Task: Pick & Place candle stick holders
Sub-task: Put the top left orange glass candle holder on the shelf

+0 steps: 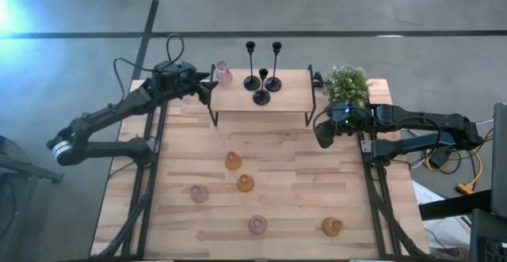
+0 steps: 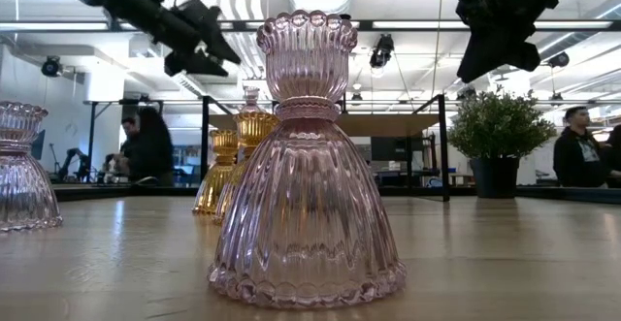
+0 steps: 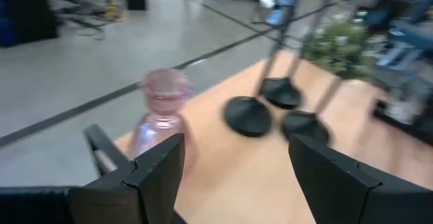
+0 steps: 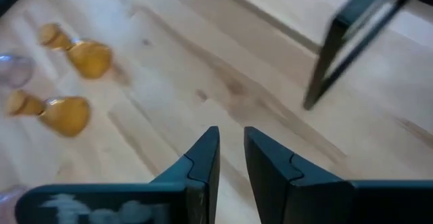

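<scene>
A raised wooden shelf (image 1: 289,97) stands at the table's far middle. Three black candle stick holders (image 1: 262,80) stand on it by their round bases (image 3: 247,116). A pink glass holder (image 3: 161,112) stands upright at the shelf's left end. My left gripper (image 3: 237,176) hovers open just left of that pink holder (image 1: 223,75), touching nothing. On the table top stand three amber holders (image 1: 232,161), (image 1: 245,183), (image 1: 332,226) and two pink ones (image 1: 199,192), (image 1: 257,225). My right gripper (image 4: 231,156) hangs above the table near the shelf's right leg, its fingers almost together, with nothing between them.
A small green plant in a dark pot (image 1: 347,84) stands at the far right, beside the shelf. The shelf's thin black legs (image 4: 331,55) reach down to the table. People stand in the room beyond the table (image 2: 580,146).
</scene>
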You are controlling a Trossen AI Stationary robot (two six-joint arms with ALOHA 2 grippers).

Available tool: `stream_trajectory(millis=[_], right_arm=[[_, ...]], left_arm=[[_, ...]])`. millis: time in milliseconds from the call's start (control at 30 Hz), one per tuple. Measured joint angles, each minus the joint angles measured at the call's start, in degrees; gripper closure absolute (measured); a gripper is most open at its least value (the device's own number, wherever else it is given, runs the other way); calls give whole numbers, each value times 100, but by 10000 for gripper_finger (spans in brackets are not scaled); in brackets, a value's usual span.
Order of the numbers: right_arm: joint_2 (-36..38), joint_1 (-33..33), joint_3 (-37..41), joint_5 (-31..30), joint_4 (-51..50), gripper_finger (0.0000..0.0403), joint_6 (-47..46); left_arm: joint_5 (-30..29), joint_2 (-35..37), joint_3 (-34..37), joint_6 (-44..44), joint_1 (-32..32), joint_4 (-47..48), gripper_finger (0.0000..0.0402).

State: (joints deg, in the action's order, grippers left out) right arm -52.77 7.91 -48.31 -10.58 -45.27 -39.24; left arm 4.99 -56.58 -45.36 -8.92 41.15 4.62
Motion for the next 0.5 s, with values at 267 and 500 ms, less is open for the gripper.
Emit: stream_trajectory(millis=[267,500], right_arm=[[278,-16,-2,386,264,364,556],[809,-136,-2,511,557,393,1018]], left_arm=[[1086,663,0,4,-4,250,133],[2293,1042,0,-39,-94,317,133]])
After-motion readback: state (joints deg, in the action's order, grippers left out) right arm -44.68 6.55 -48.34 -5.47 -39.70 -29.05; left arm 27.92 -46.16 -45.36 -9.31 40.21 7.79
